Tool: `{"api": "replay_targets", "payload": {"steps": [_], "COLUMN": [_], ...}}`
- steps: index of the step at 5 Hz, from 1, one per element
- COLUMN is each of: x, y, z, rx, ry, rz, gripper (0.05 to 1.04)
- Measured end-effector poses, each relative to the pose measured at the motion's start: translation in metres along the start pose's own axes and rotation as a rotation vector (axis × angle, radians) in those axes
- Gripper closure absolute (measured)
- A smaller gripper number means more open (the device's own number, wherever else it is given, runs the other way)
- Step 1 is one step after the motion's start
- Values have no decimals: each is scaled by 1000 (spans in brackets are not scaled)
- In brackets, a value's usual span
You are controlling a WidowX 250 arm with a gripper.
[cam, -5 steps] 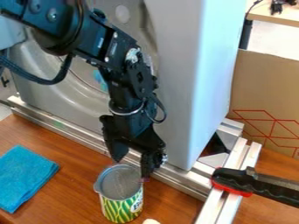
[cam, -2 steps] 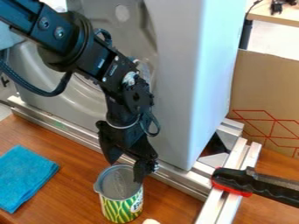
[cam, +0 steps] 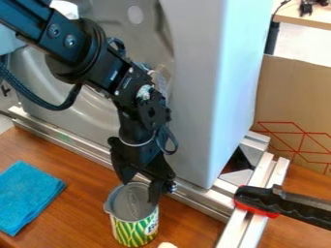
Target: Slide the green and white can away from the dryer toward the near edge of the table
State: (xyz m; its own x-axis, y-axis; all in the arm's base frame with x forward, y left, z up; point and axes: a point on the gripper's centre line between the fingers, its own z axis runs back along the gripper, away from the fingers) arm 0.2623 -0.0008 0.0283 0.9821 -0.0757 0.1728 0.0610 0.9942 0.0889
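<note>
Green and yellow stripes wrap the can (cam: 134, 231), which stands unmoved on the wooden table (cam: 77, 208). Compared with the earliest frame, the black claw (cam: 138, 193) has shifted a little left and lower over it. The claw is spread, one finger above the can's far rim, the other overlapping its right rim; I can't tell whether either touches. That finger hides part of the rim, and a pale object (cam: 167, 245) is cut off by the bottom edge.

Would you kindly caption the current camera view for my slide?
A black robot gripper, fingers apart, over an upright green-and-yellow can, near a square blue cloth.
</note>
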Motion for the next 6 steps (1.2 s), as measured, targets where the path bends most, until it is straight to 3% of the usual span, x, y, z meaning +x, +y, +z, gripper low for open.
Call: {"api": "replay_targets", "payload": {"steps": [1, 3, 5, 6], "x": [-7, -49, -73, -85], "y": [3, 13, 15, 13], "z": [0, -1, -3, -3], "rx": [22, 98, 114, 110], "ry": [3, 78, 125, 180], "rz": [23, 91, 116, 140], "gripper": [83, 83, 83, 83]}}
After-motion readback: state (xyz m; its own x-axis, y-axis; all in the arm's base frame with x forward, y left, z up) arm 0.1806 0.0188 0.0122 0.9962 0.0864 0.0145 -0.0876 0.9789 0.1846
